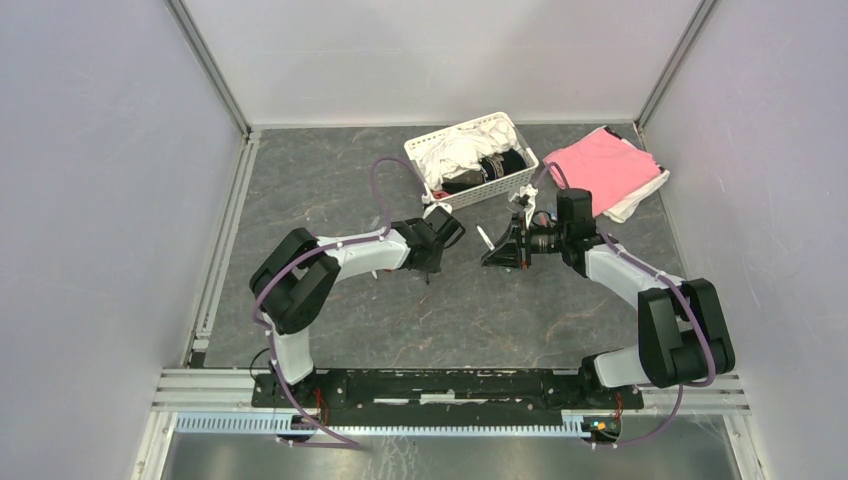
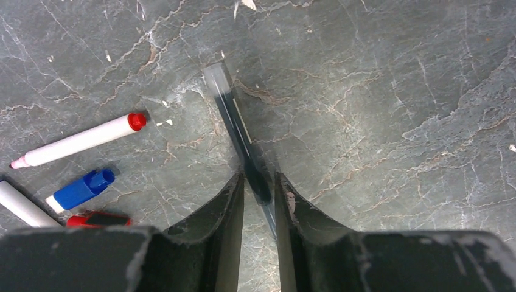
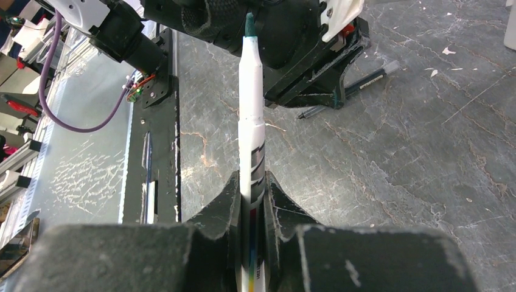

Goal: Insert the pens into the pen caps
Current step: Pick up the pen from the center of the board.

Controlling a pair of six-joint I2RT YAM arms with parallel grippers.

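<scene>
In the left wrist view a slim dark pen [image 2: 240, 131] with a clear end lies on the table. It runs between the fingers of my left gripper [image 2: 258, 176], which stand narrowly open around it with a sliver of table showing beside it. To the left lie a white pen [image 2: 79, 141] with a red end, a blue pen cap [image 2: 82, 188], a red pen cap [image 2: 97, 219] and another white pen [image 2: 18, 204]. My right gripper [image 3: 251, 182] is shut on a white pen [image 3: 251, 109]. Its green tip points at the left gripper [image 3: 292, 36].
A white basket [image 1: 512, 178] of cloths stands at the back of the table, with a pink cloth [image 1: 600, 170] to its right. In the top view the two grippers [image 1: 432, 262] [image 1: 495, 250] face each other at mid-table. The metal rail [image 1: 450, 385] runs along the near edge.
</scene>
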